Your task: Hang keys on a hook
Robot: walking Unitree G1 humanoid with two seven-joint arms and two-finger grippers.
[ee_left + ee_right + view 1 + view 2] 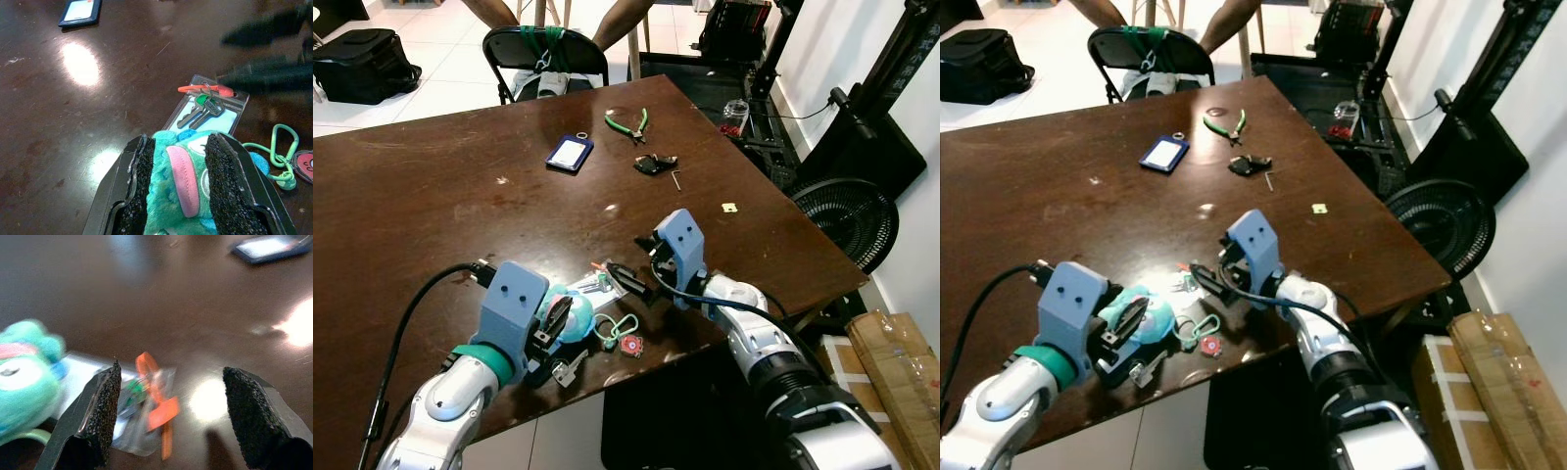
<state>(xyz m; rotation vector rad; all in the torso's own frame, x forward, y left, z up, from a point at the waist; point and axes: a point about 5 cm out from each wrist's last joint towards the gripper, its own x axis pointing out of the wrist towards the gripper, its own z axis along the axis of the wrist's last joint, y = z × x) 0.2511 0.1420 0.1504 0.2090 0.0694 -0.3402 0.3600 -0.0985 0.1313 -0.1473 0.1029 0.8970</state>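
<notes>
At the near edge of the tabletop [431,196] I find my left gripper [553,328] with its fingers [139,171] clamped on a teal plush keychain toy [183,171], which carries a pink tongue-like strip and sits pinched between the two black pads. Just beside the toy, toward my right along the near edge, lies a light green carabiner loop [619,325] with a small red charm [630,346] touching the wood. A metal key [570,368] shows below the left gripper at the table's edge. Just beyond the toy lies a clear plastic sleeve [210,110] flat on the surface, and on it rest the keys [200,110], two silver ones with a green head cap, joined by a ring to an orange strap [203,89]. My right gripper [628,281] hovers at that sleeve with its fingers [102,406] spread wide apart, holding nothing; the orange strap lies between them in the wrist view. Toward the far edge, well apart from all this, I note a blue card holder [570,153], a black key fob [655,164], and green-handled pliers [630,123]. Beyond the far edge stands a dark folding chair [543,54] with a seated person's legs [617,24] behind it.
</notes>
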